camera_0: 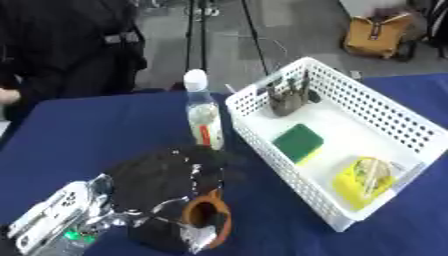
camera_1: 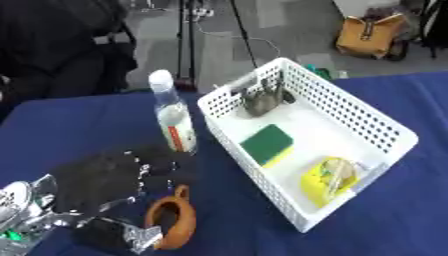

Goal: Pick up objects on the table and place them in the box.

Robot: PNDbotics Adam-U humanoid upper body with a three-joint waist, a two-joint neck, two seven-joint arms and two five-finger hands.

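My left hand (camera_1: 101,187) comes in from the lower left, black with silver joints, fingers spread and reaching toward the foot of a clear bottle (camera_0: 203,117) with a white cap that stands upright. A brown clay cup (camera_1: 173,221) lies on its side on the blue cloth between the thumb and the fingers; no finger is curled round it. To the right stands the white mesh box (camera_0: 262,132), holding a green sponge (camera_0: 298,141), a yellow packet (camera_0: 362,180) and a dark brownish thing (camera_0: 287,101) at its far end. My right hand does not show.
The blue table cloth (camera_0: 96,135) runs to the far edge, where a person in dark clothes sits at the upper left. Tripod legs and a tan bag (camera_0: 376,35) stand on the floor beyond. The box lies askew, reaching toward the right edge.
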